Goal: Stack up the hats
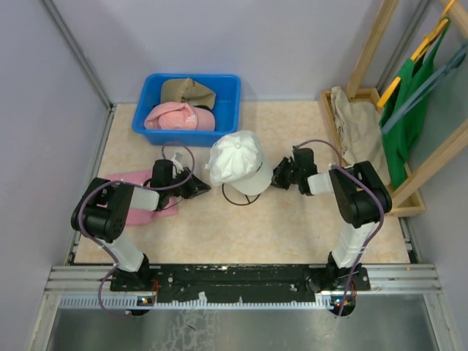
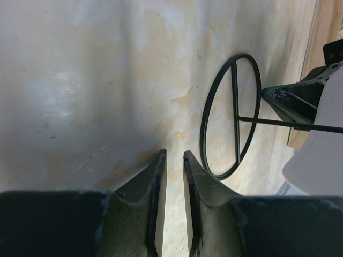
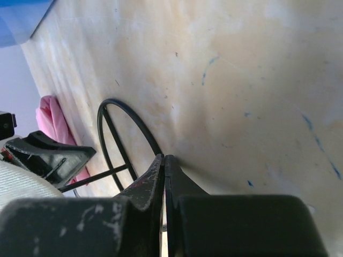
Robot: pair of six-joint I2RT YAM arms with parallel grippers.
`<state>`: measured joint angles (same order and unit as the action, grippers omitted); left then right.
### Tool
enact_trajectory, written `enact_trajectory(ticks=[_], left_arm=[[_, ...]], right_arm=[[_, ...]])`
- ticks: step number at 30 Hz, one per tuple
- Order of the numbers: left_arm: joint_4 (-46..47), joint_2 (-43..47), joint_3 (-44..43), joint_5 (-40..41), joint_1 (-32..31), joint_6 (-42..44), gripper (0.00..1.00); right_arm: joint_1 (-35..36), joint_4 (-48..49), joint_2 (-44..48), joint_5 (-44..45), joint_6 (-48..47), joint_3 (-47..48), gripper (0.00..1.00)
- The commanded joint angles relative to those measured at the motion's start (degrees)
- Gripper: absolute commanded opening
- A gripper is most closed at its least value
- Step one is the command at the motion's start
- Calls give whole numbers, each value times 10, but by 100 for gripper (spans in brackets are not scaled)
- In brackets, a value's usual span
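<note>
The white cap (image 1: pixel 238 162) is matt cloth, the stand (image 2: pixel 235 107) thin black metal wire. The bin (image 1: pixel 230 110) is smooth blue plastic, the table (image 1: pixel 292 227) smooth and mottled.

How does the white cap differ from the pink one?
The white fabric baseball cap perches on a black wire stand; the pink fabric baseball cap lies in a blue plastic bin. The white one is alone; the pink one lies beside a tan cap. Both have curved brims.

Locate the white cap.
In the top view, the white cap sits atop the black wire stand mid-table, between the left gripper and right gripper, nearer than the blue bin.
</note>
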<state>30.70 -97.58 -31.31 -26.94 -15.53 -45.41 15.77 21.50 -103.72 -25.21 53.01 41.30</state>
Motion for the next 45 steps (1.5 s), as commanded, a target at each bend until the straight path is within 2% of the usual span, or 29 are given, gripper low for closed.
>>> enact_trajectory(ticks=[1,4,5,7,9,11,14,19,26,29,33,45], left_arm=[[0,20,9,13,16,7,25],[9,13,-1,-2,19,12,27],[13,4,-8,-9,19,16,27],[52,-12,-13,-32,19,8,30],[98,-34,-14,-50,18,-9,32],[141,-53,-13,-63,18,-25,32],[173,-68,-10,-68,18,-43,32],[202,-43,26,-45,20,-65,32],[146,59,65,7,27,-65,31],[81,131,63,38,33,-42,32],[0,186,35,54,39,-15,34],[-27,214,13,45,62,-6,35]], right_arm=[[17,-71,-14,55,-33,8,0],[10,-108,37,93,-54,-7,0],[6,-113,60,98,-56,-15,4],[1,-125,94,102,-59,-29,25],[-8,-131,133,104,-59,-47,40],[-24,-134,173,105,-57,-72,47],[-56,-124,241,80,-43,-120,49],[-97,-76,323,-2,-4,-174,51],[-97,-39,370,-42,28,-190,56],[-97,12,360,-58,51,-200,57],[-95,81,314,-80,77,-203,57],[-39,355,178,-79,189,-237,58]])
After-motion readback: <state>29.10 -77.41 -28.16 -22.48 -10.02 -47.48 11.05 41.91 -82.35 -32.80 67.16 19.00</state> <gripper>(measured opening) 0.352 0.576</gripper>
